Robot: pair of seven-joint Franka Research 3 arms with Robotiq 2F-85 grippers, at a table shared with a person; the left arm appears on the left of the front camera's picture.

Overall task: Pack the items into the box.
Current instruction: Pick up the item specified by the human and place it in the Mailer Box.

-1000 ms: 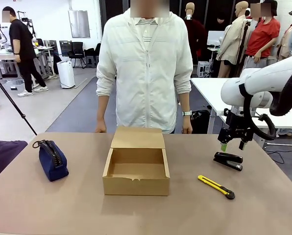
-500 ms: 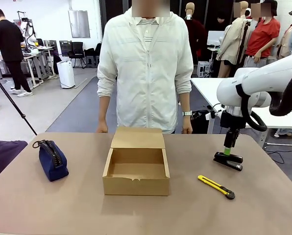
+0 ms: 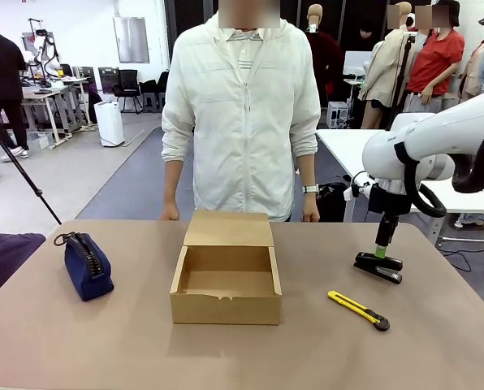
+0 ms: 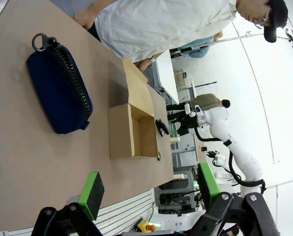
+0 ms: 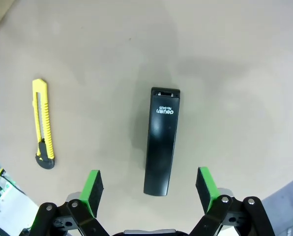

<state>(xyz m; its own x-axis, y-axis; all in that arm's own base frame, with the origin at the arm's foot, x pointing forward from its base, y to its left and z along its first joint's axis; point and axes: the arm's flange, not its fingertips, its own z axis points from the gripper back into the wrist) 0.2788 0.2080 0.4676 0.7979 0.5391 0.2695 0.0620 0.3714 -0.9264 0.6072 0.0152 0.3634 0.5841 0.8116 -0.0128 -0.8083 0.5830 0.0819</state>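
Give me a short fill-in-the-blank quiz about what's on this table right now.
1. The lid of the cardboard box stands ____.
2. The right gripper hangs, jaws open, just over the black ____.
3. In the front view, the blue pouch lies to the box's ____.
Missing words: open; stapler; left.

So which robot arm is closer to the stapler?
Right. The right jaws hang open just above the stapler; the left jaws are far off, across the table past the box and pouch.
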